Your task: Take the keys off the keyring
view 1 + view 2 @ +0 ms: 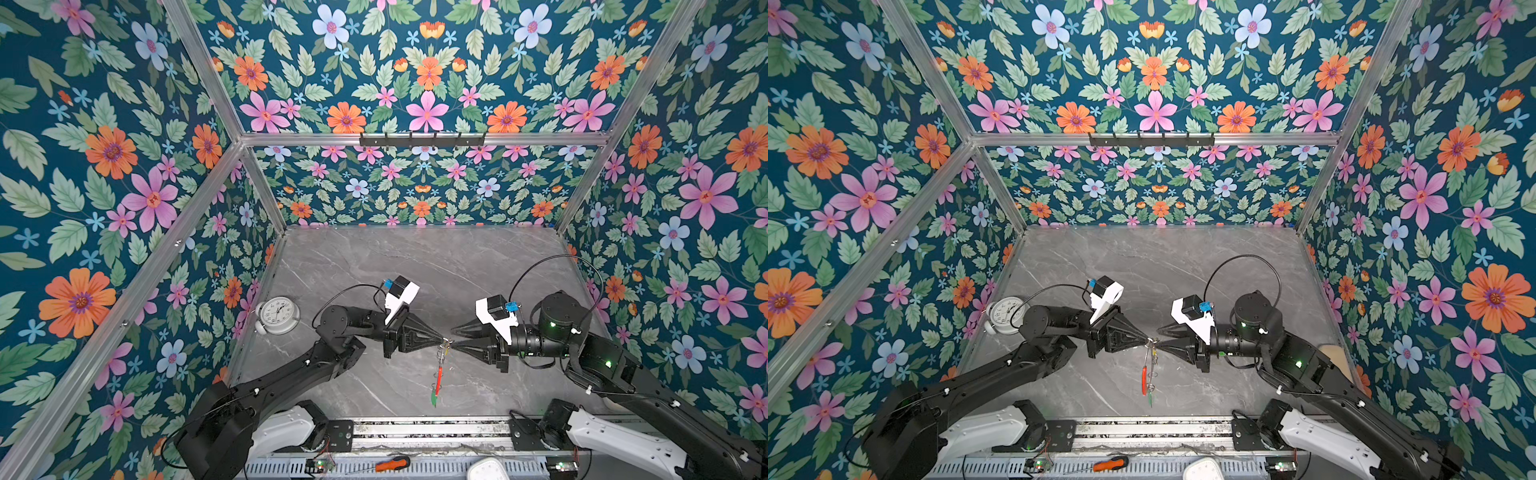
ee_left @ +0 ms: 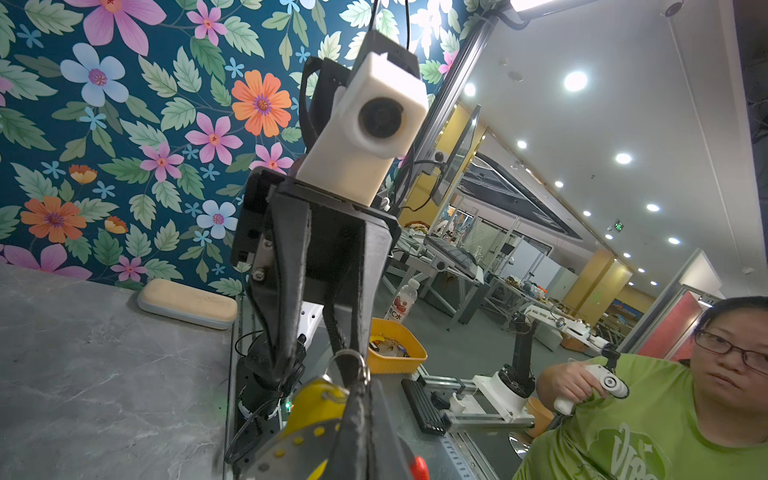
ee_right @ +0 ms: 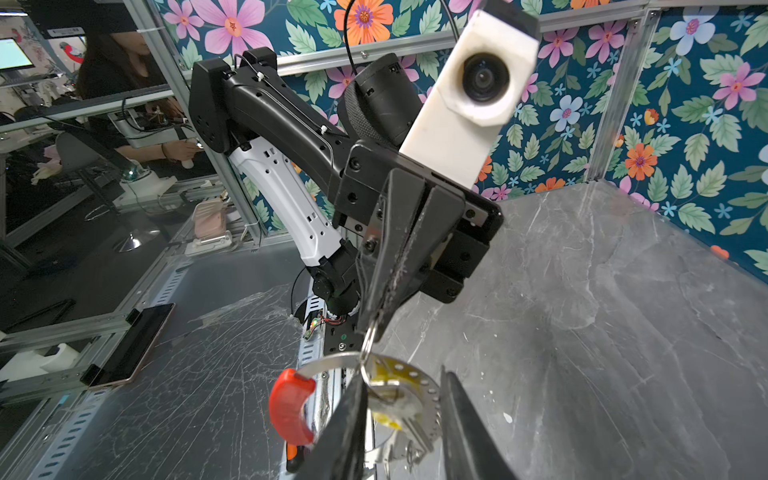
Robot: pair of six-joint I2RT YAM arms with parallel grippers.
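The keyring (image 1: 439, 376) hangs in mid-air over the marble table (image 1: 415, 270), its red section (image 3: 289, 409) low and a green tag (image 1: 434, 399) at the bottom. My left gripper (image 1: 443, 340) is shut on a small wire ring (image 3: 368, 338) at the top of the hoop (image 3: 328, 360). Facing it tip to tip, my right gripper (image 3: 401, 380) is open, its jaws on either side of a key with a yellow tag (image 3: 390, 411). In the left wrist view that yellow tag (image 2: 316, 403) sits beside my shut left gripper (image 2: 361, 386). The other keys are too small to make out.
A white alarm clock (image 1: 277, 316) stands at the table's left edge. A beige case (image 2: 187, 303) lies by the right wall. An orange-handled screwdriver (image 1: 392, 463) rests on the front rail. A black hook rack (image 1: 422, 139) is on the back wall.
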